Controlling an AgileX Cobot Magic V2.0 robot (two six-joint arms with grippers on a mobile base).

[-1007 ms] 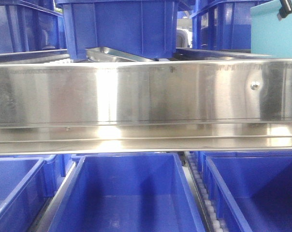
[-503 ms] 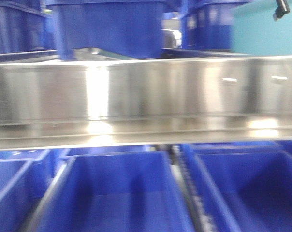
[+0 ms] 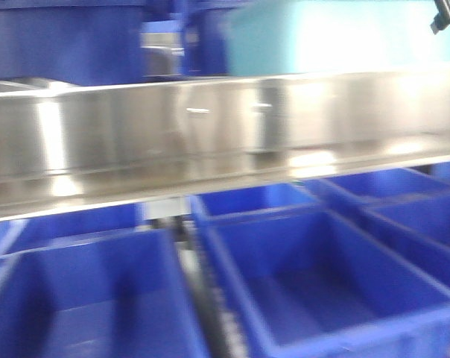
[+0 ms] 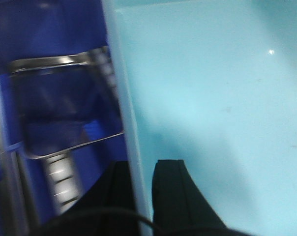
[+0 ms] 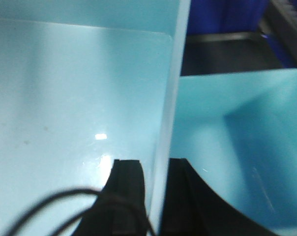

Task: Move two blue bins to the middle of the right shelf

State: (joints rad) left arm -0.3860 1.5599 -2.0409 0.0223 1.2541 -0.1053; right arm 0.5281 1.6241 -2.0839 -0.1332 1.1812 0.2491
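Broad brushed stainless-steel shelf rail (image 3: 210, 134) is spanning the full width, blocking level reach. Below the rail, open-topped dark blue plastic bins (image 3: 314, 283) are sitting packed together, with their interiors open. Above the rail, a pale cyan plastic bin (image 3: 322, 37) is filling the right side.

Showing no readable text, label, brand, number or sign in any view. Blurring across the steel shelf rail (image 3: 210, 127) and the dark blue bins (image 3: 314, 276) in the front view, leaving any small marks illegible. Showing only plain, unmarked walls on the turquoise bins (image 4: 212, 98) in both wrist views.
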